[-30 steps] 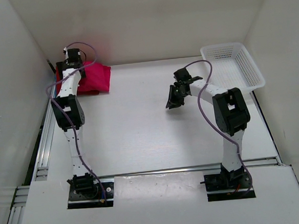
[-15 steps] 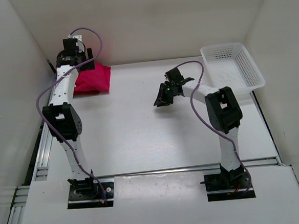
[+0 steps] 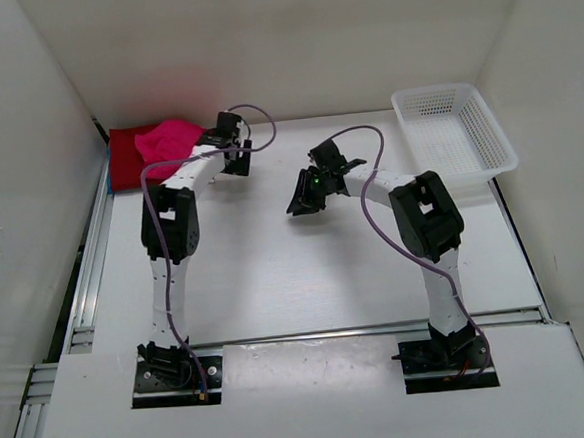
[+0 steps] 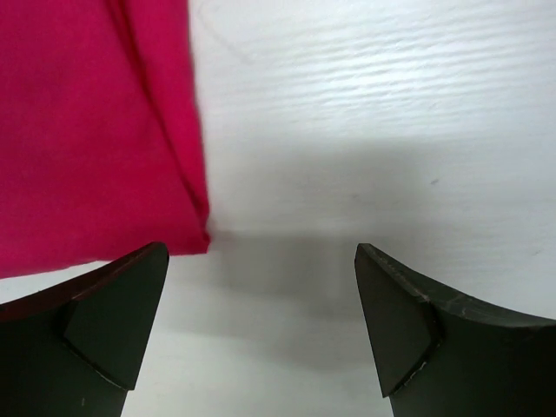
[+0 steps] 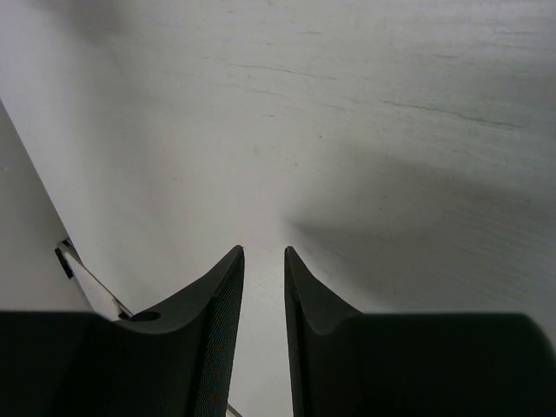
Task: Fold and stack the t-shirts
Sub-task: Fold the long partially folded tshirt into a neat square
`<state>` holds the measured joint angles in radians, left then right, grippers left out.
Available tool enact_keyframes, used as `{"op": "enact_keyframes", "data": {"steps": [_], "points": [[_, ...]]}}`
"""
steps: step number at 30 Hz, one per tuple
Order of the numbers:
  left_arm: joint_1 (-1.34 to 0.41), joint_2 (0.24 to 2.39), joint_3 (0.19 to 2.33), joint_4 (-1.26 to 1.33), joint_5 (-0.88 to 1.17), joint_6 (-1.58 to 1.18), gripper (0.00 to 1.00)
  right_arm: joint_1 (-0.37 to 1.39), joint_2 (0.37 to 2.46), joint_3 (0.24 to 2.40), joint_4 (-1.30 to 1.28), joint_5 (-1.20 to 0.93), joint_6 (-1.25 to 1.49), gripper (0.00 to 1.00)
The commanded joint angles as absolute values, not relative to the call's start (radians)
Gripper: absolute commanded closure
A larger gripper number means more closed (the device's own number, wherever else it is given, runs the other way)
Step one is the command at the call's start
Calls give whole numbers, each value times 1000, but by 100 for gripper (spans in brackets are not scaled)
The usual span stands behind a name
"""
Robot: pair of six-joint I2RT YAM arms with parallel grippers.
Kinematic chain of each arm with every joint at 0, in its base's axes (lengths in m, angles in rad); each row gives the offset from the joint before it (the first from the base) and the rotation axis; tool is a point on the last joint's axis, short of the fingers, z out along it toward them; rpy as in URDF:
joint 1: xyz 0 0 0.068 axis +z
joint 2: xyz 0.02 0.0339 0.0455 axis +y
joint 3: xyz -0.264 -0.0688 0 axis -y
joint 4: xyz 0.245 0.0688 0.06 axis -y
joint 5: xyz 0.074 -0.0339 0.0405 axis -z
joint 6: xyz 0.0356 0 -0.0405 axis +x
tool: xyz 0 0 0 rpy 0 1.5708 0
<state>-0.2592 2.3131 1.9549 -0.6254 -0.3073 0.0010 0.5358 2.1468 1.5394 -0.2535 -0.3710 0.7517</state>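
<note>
Two folded t-shirts lie at the table's back left corner: a bright pink one (image 3: 169,140) on top of a dark red one (image 3: 124,167). My left gripper (image 3: 232,155) hangs just off the pink shirt's right edge. In the left wrist view its fingers stand wide open around bare table, and the pink cloth (image 4: 87,130) fills the upper left, just beyond the left fingertip (image 4: 130,295). My right gripper (image 3: 303,194) is over the bare middle of the table. Its jaws (image 5: 263,252) show a narrow gap with nothing in it.
A white mesh basket (image 3: 498,149) stands at the back right with nothing visible inside. White walls close the table (image 3: 275,260) on the left, back and right. Purple cables loop from both arms.
My left arm has swung from the back left corner rightward, coming off the shirts to the pink one's right edge. The right gripper has drifted left and its jaws have parted slightly.
</note>
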Motion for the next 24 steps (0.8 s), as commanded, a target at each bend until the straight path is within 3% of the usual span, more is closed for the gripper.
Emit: {"op": "enact_keyframes", "data": {"steps": [1, 10, 19, 24], "points": [[-274, 2302, 1957, -483, -514, 0, 0, 531, 2132, 1502, -236, -379, 735, 70], [-304, 2313, 1795, -256, -742, 0, 0, 531, 2123, 1482, -236, -379, 716, 70], [-295, 2290, 1620, 0, -790, 0, 0, 531, 2114, 1491, -255, -379, 707, 70], [-285, 2229, 1531, 11, -778, 0, 0, 531, 2105, 1482, -255, -370, 698, 70]]}}
